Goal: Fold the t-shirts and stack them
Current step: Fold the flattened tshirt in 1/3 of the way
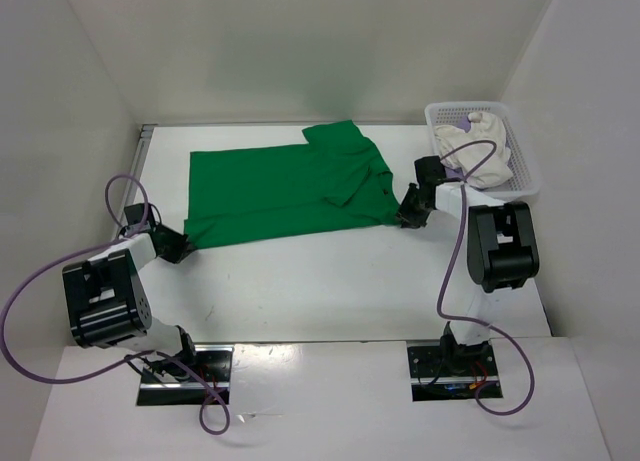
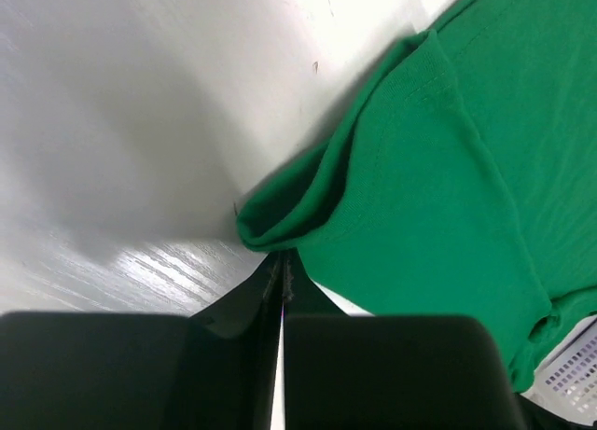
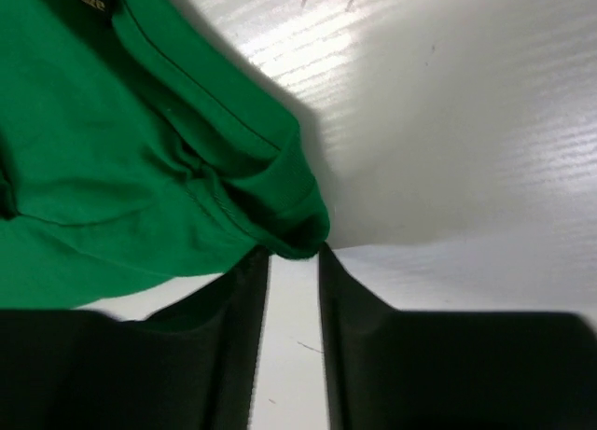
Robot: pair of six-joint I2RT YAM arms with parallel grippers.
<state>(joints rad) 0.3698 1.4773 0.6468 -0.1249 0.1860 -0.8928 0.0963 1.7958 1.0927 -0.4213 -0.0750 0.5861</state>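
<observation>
The left pincer (image 2: 282, 267) was clamped on the green t-shirt (image 1: 280, 191) at 8 o'clock. The right pincer (image 3: 294, 262) stood apart at its 4 o'clock corner.

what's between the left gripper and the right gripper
The green t-shirt, spread flat, spans the stretch from left gripper to right gripper; the top view shows it.

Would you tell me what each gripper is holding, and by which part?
The left gripper pinches the bright green cloth t-shirt by a hem corner; the right gripper is open astride the shirt's other end, holding nothing.
</observation>
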